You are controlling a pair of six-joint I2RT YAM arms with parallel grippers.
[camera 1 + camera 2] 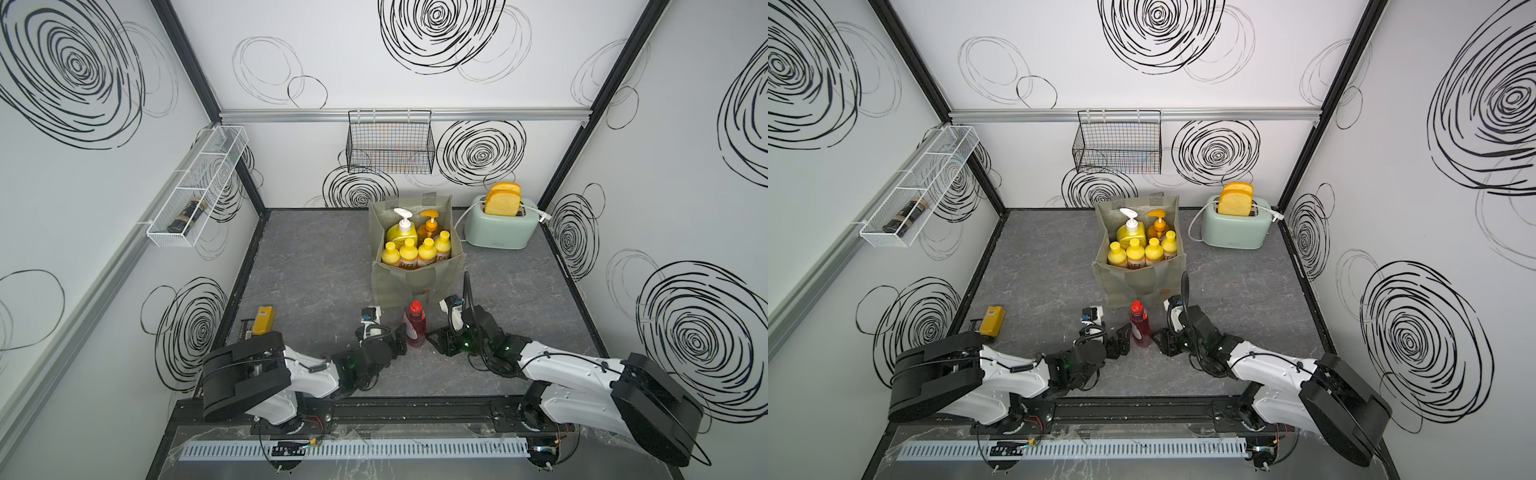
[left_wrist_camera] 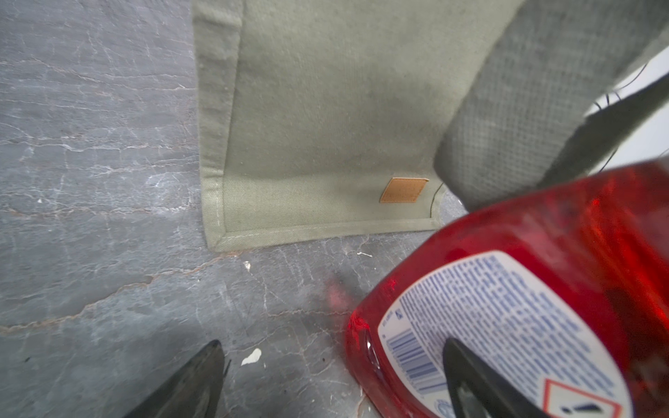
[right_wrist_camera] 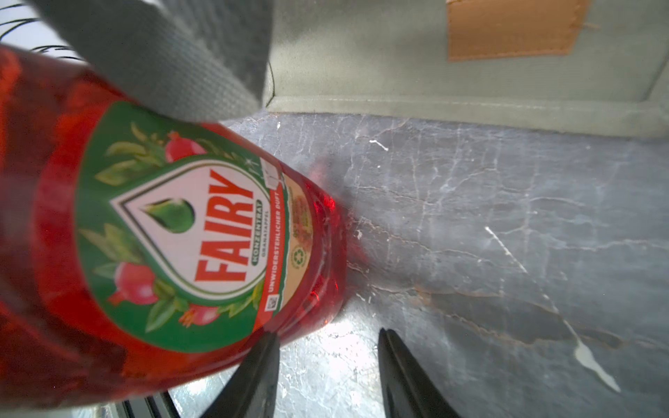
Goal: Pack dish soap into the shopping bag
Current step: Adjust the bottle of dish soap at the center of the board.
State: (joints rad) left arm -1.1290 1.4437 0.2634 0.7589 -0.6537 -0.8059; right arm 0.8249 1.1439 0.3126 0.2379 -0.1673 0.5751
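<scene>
Squat red translucent plastic bottle with red cap stands upright on the grey marbled worktop. It is just in front of the boxy grey-green fabric shopping bag, between the two arms, and not yet packed. Six yellow and orange soap bottles are already inside the bag.

Left claw: spread wide, empty. One finger crosses the bottle's back label; the gap shows worktop and the bottle's lower end.
Right claw: about half open, empty, with the bottle just off to one side.

Risks, as I judge them:
- Neither claw brackets the bottle. Closing or sweeping from here would shove its side and tip it (smooth plastic, little to catch).
- The bag's flat strap handle hangs close behind the bottle's upper part. A lift could snag it and drag the bag.
- The bag's front row looks full, so the bottle may land on caps.
</scene>
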